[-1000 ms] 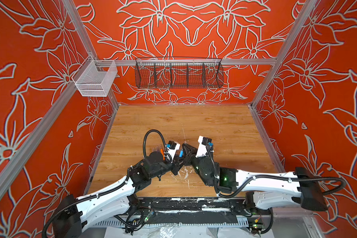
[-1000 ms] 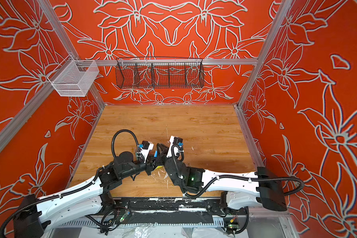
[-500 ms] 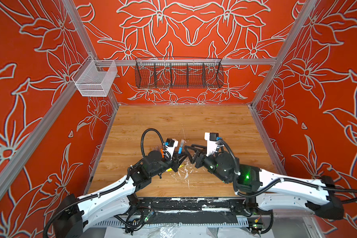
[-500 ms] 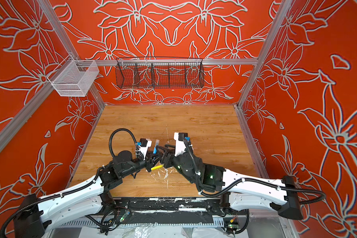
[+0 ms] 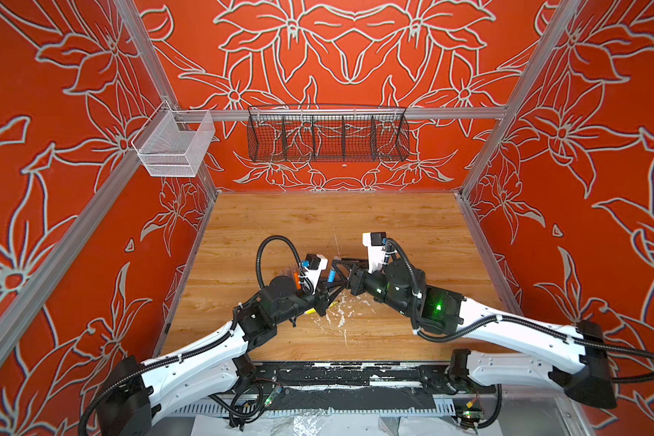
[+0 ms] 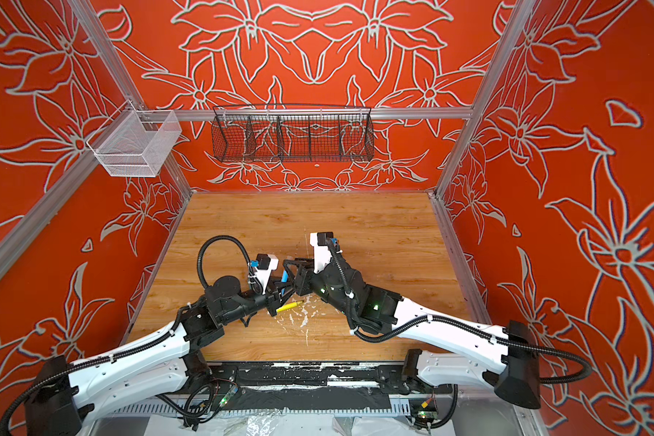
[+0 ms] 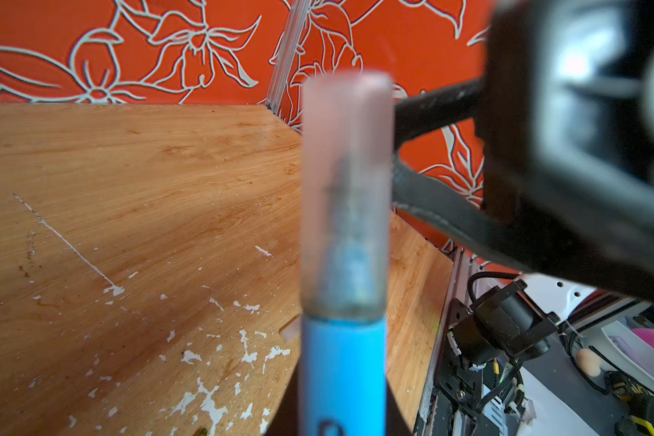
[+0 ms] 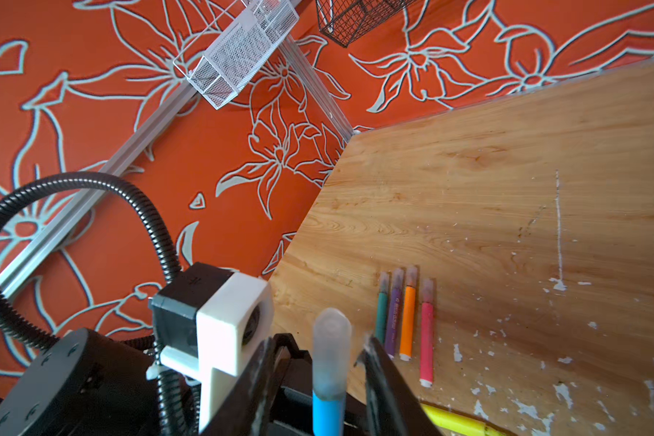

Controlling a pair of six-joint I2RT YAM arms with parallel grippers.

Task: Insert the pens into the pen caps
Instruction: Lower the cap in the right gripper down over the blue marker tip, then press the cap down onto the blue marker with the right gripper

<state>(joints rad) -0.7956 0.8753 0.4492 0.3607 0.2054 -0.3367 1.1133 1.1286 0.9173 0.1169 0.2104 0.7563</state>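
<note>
A blue pen (image 7: 342, 377) stands up out of my left gripper (image 7: 342, 424), which is shut on its barrel. A translucent pen cap (image 7: 346, 188) sits over its tip. My right gripper (image 8: 318, 341) is open around that pen cap (image 8: 331, 351), with a gap on each side. Both top views show the blue pen (image 5: 332, 276) (image 6: 284, 278) between the two grippers at mid table. Green (image 8: 382, 313), purple (image 8: 394, 313), orange (image 8: 408, 313) and pink (image 8: 426, 332) pens lie capped in a row. A yellow pen (image 6: 289, 306) lies uncapped beside the left gripper.
White flecks of debris (image 5: 340, 311) dot the wooden table (image 5: 393, 226) in front of the grippers. A black wire basket (image 5: 327, 134) hangs on the back wall and a white mesh basket (image 5: 174, 145) on the left rail. The left wrist camera (image 8: 231, 328) is close to my right fingers.
My right gripper has moved in around the cap, still open. The left gripper has kept its hold on the blue pen and barely moved.
</note>
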